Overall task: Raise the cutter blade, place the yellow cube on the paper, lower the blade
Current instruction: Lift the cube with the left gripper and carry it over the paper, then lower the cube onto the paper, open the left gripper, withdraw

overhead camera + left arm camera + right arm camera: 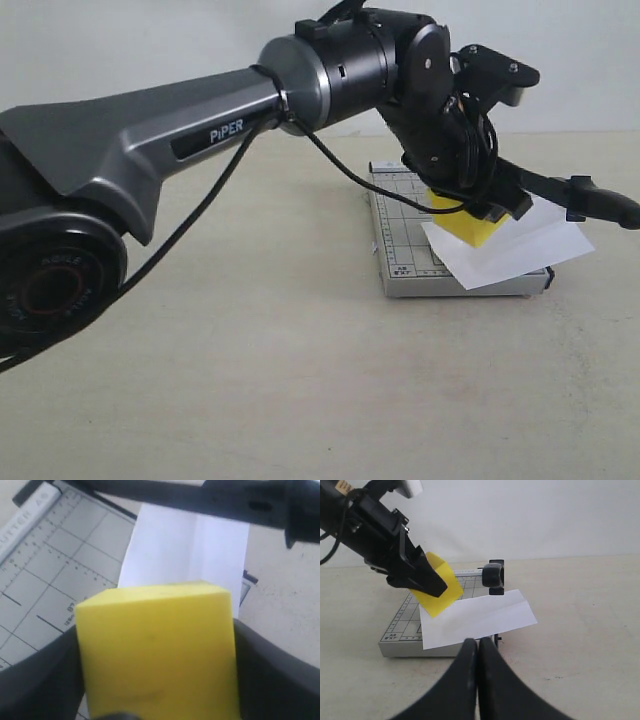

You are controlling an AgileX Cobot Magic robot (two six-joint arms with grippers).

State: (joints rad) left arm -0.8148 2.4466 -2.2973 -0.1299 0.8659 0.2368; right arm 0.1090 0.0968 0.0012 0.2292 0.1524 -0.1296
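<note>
Plainly the weak point is the sheet. The paper (520,250) lies loose on the grey trimmer base (400,230), skewed, with its right part hanging past the base's edge, so any sideways drag could slide it off. Just above it, the left gripper (482,214) is clamped on the yellow cube (155,645), a finger on either side. The right wrist view shows the cube tilted, one corner pointing down. I cannot tell whether that corner touches the paper. If it is released at this angle, it would likely tip over, shove the sheet, or roll onto the bare grid.

Just beyond the cube, the cutter blade (560,190) stands raised, running out to the right with its rounded handle clear of the paper. Nothing visibly holds it up, so it may drop early onto the cube or the gripper's fingers, and a cube set too close to the cutting edge would block it from coming down.

Off to the right and well apart from the trimmer, the right gripper (478,652) has its fingers pressed together on nothing.

Underneath is a pale beige table (300,380), matte and faintly speckled, which should offer fair grip. Behind it rises a plain white wall (150,50).
</note>
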